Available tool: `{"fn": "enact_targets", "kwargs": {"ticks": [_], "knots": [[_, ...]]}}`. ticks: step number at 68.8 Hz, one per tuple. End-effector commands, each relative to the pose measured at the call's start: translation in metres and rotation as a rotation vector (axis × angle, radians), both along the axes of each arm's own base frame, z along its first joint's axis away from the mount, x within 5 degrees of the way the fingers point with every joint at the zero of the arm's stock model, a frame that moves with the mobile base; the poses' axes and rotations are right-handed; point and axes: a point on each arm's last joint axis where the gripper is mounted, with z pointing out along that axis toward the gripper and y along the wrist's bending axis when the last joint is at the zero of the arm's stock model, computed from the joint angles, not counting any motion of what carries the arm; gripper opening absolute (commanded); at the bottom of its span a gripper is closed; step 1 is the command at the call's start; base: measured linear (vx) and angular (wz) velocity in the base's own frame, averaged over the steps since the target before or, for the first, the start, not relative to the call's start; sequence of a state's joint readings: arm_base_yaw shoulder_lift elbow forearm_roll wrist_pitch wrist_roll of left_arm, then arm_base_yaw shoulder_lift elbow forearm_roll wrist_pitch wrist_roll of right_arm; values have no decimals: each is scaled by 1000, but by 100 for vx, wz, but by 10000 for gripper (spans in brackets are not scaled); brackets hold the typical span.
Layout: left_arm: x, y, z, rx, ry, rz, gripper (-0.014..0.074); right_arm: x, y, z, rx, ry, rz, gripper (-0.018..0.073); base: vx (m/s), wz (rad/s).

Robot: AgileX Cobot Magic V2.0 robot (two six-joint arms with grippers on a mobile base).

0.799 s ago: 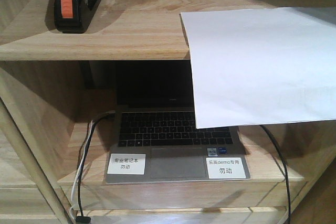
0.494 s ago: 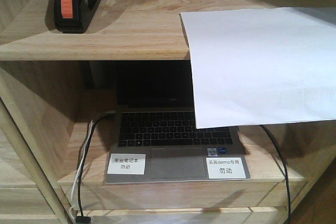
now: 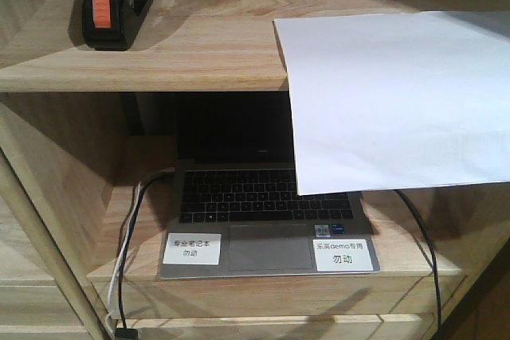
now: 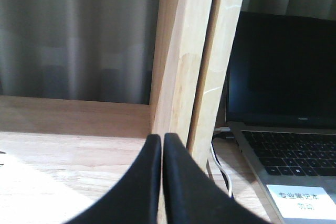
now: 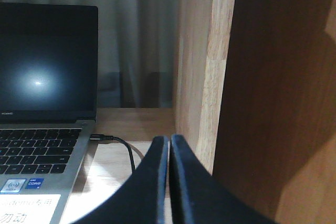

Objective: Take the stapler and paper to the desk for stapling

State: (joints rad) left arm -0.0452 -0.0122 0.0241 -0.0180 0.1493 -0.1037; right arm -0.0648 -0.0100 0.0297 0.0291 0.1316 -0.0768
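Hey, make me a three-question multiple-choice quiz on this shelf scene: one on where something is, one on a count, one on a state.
1. Where is the stapler?
A) In a drawer
B) On the upper shelf, left of the paper
C) On top of the paper

2. How many white labels sit on the laptop?
A) One
B) Two
C) Four

3. What state is the left gripper in?
A) Wide open
B) Shut on the stapler
C) Shut, holding nothing

Answers:
1 B: the front view shows it at the shelf's left end, apart from the sheet.
2 B: one sits near each front corner.
3 C: its wrist view shows the fingers meeting with nothing between.
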Motion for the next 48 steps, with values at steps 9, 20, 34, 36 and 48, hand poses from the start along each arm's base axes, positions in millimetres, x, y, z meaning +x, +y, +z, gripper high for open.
{"fn": "enact_targets", "kwargs": {"ticks": [9, 20, 34, 36, 48], "knots": [[-1, 0, 5, -11, -90, 5, -6, 0, -1, 7, -21, -80, -7, -6, 0, 0], [-1, 0, 5, -11, -90, 5, -6, 0, -1, 7, -21, -80, -7, -6, 0, 0], [-1, 0, 6, -11, -94, 5, -6, 0, 0, 7, -10, -81, -7, -6, 0, 0], [-1, 0, 6, -11, -95, 5, -6, 0, 0, 7, -2, -84, -7, -6, 0, 0], [-1, 0, 6, -11, -96, 5, -6, 0, 0, 8, 16, -93, -7, -6, 0, 0]]}}
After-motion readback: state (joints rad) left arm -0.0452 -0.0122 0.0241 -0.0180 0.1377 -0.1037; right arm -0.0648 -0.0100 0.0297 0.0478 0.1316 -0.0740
